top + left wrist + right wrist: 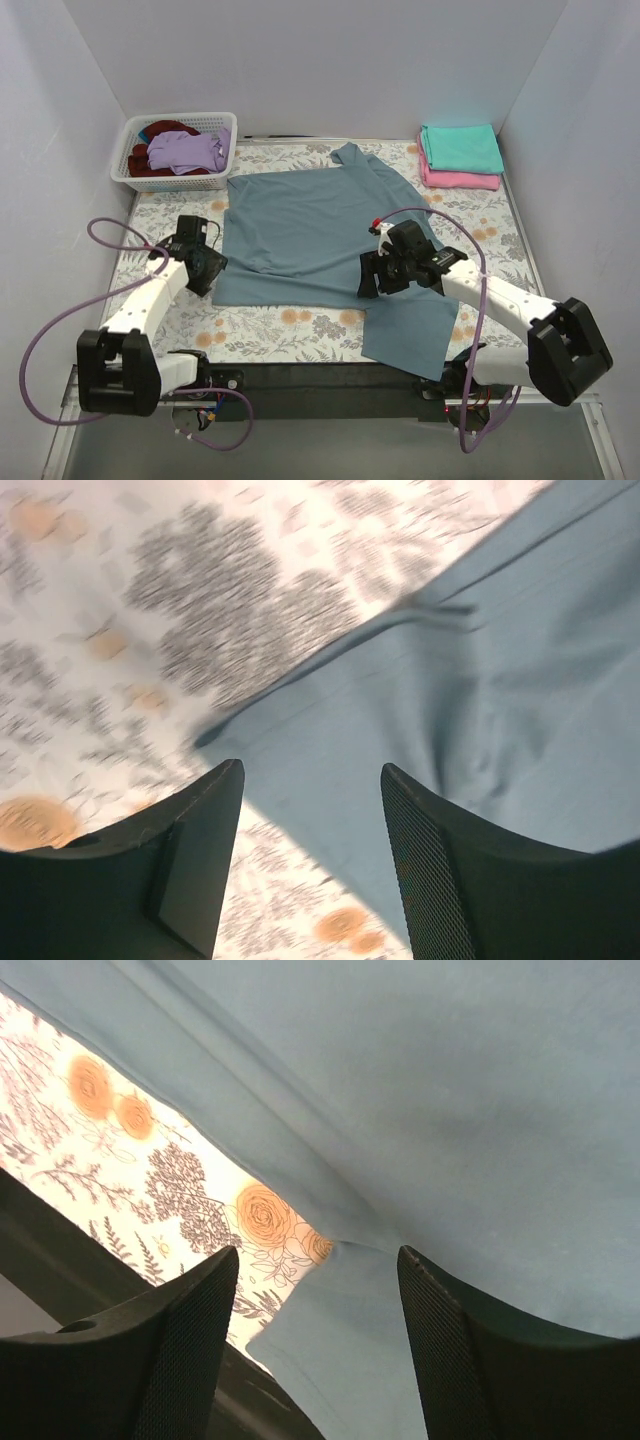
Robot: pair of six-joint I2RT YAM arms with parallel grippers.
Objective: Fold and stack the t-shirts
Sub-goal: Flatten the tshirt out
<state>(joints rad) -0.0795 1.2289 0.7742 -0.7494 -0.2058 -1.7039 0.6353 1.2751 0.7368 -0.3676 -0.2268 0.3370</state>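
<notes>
A large slate blue-grey t-shirt (300, 230) lies spread flat in the middle of the table, with one part (410, 330) reaching the front edge. My left gripper (207, 272) hovers at its lower left edge. In the left wrist view that gripper (312, 780) is open, with the shirt's hem (480, 680) beneath and ahead and nothing between the jaws. My right gripper (372, 275) is over the shirt's lower right. In the right wrist view it (318, 1260) stands open above a fold of the shirt (450, 1110). A teal t-shirt (460, 148) lies folded on a pink one (462, 181) at the back right.
A white lattice basket (180, 117) at the back left holds a lilac shirt (190, 150) and a dark red one (140, 162). A floral cloth (280, 325) covers the table. White walls close in the back and both sides. The dark front edge (300, 375) runs just below the shirt.
</notes>
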